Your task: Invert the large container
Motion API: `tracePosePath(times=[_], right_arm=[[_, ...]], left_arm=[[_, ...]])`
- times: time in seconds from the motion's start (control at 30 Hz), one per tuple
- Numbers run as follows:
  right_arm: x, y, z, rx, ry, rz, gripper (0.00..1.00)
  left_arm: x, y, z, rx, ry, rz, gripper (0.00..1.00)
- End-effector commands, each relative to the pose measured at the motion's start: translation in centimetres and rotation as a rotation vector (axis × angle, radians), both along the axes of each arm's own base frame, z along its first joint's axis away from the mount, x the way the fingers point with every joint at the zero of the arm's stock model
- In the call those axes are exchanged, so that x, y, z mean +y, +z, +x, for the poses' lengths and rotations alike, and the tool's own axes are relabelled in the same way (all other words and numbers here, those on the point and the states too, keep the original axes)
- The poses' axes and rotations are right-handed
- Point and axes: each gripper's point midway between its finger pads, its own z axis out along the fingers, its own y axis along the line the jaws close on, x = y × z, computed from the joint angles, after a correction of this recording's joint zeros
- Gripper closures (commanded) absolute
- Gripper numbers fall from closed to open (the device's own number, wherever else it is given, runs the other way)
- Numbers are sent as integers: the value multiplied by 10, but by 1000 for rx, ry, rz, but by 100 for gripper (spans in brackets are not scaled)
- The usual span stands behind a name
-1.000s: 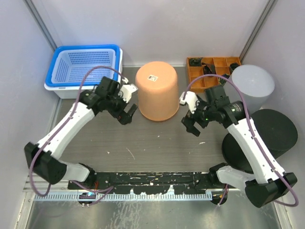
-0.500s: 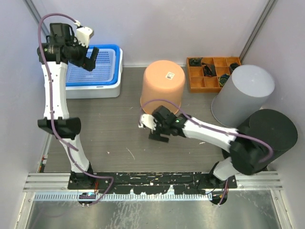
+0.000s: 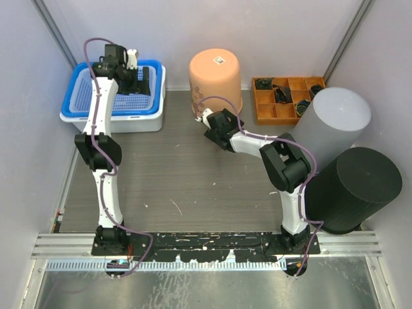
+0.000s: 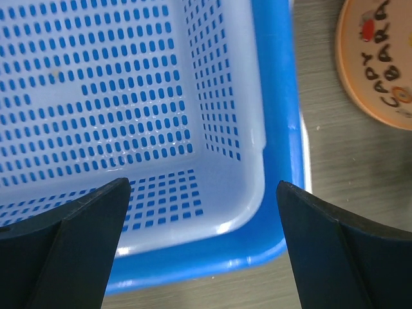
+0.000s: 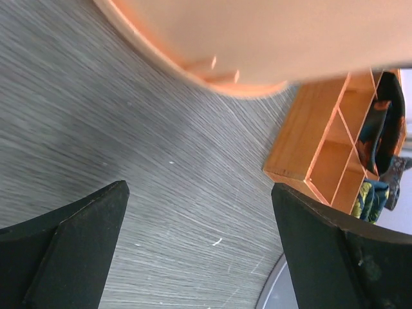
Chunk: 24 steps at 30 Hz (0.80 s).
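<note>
Bright and even throughout, lit softly from overhead. Only faint, short shadows around the foot of the orange container [image 3: 215, 77] in the top view, and crisp there from edge to edge. Small white glints along the glossy rim and inner corner of the blue basket [image 4: 277, 129] at the left wrist. At the right wrist, container wall too close and blurred, table [image 5: 129, 129] grain smeared into streaks.

Top external: overhead, far.
Left wrist: close, blue basket [image 4: 278, 129] beneath left gripper [image 4: 203, 185].
Right wrist: low, orange container [image 5: 257, 38] just ahead.
Shared: that container.
</note>
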Motion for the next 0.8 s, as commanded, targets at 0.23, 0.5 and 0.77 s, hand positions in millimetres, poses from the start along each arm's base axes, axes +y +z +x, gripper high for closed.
tracePosePath(times=[0.23, 0.5, 0.77], right_arm=[[-28, 22, -36, 109, 56, -24, 0], [-87, -22, -120, 484, 80, -87, 0], [-120, -31, -169, 503, 51, -48, 0]], left_arm=[[12, -21, 32, -65, 73, 48, 1], [-12, -30, 23, -17, 43, -66, 1], [-29, -15, 15, -8, 40, -130, 1]])
